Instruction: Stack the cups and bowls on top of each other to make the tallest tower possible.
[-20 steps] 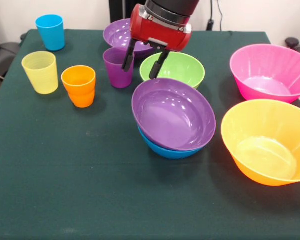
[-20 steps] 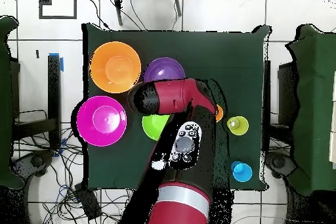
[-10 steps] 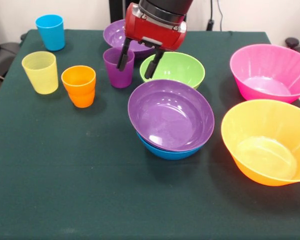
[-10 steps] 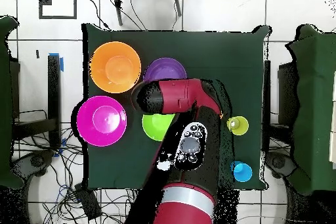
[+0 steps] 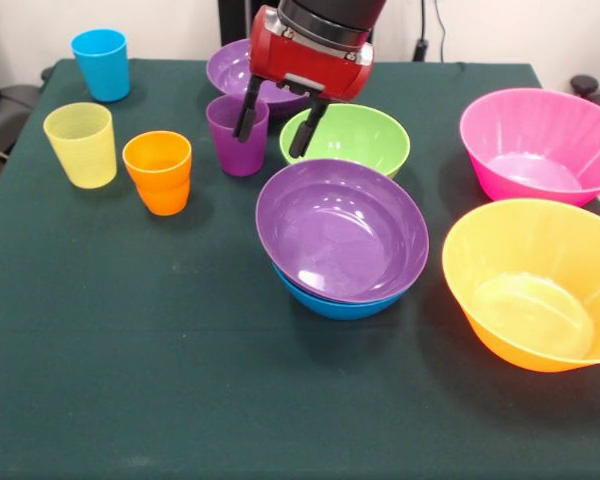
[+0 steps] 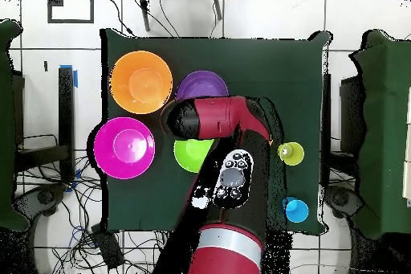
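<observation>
The tower is a purple bowl (image 5: 342, 228) nested in a blue bowl (image 5: 325, 302) at mid-table. My gripper (image 5: 276, 122) hangs open and empty just behind it, between the purple cup (image 5: 235, 135) and the green bowl (image 5: 358, 136). One finger (image 5: 248, 110) is in front of the purple cup's rim. The second purple bowl (image 5: 230, 66) sits behind the gripper. The orange cup (image 5: 158, 172), yellow cup (image 5: 81, 144) and blue cup (image 5: 101, 63) stand upright at the left. In the overhead view the arm (image 6: 217, 118) hides the gripper, the purple cup and the orange cup.
The pink bowl (image 5: 540, 145) and the orange bowl (image 5: 535, 285) sit at the right edge in the front view. In the overhead view the orange bowl (image 6: 141, 81), pink bowl (image 6: 124, 147), green bowl (image 6: 189, 154), yellow cup (image 6: 290, 153) and blue cup (image 6: 295, 210) show around the arm.
The gripper shifted a little left toward the purple cup, staying open. The purple bowl settled lower onto the blue bowl. Nothing has moved in the last half second.
</observation>
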`<state>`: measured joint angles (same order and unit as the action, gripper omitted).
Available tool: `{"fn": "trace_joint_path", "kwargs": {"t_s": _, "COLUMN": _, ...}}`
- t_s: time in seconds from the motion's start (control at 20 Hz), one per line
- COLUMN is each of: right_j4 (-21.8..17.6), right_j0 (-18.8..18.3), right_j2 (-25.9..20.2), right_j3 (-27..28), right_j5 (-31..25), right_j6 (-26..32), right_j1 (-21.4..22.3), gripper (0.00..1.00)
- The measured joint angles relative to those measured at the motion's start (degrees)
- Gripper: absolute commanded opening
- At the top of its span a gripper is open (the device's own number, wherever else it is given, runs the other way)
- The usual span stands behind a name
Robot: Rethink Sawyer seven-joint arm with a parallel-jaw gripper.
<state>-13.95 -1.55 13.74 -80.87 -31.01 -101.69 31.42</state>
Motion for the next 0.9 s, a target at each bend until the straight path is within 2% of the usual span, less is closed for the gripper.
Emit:
{"fn": "trace_joint_path", "kwargs": {"t_s": 0.2, "right_j4": 0.5, "right_j0": -0.6, "right_j2": -0.4, "right_j3": 0.0, "right_j5": 0.0, "right_j6": 0.0, "right_j1": 0.1, "gripper": 1.0}}
{"fn": "trace_joint_path", "kwargs": {"t_s": 0.55, "right_j4": 3.3, "right_j0": -6.5, "right_j2": -3.8, "right_j3": -0.1, "right_j5": 0.0, "right_j6": 0.0, "right_j1": 0.2, "gripper": 1.0}}
{"fn": "trace_joint_path", "kwargs": {"t_s": 0.9, "right_j4": 3.6, "right_j0": -9.9, "right_j2": -5.9, "right_j3": 1.9, "right_j5": -1.1, "right_j6": 0.0, "right_j1": -0.7, "gripper": 1.0}}
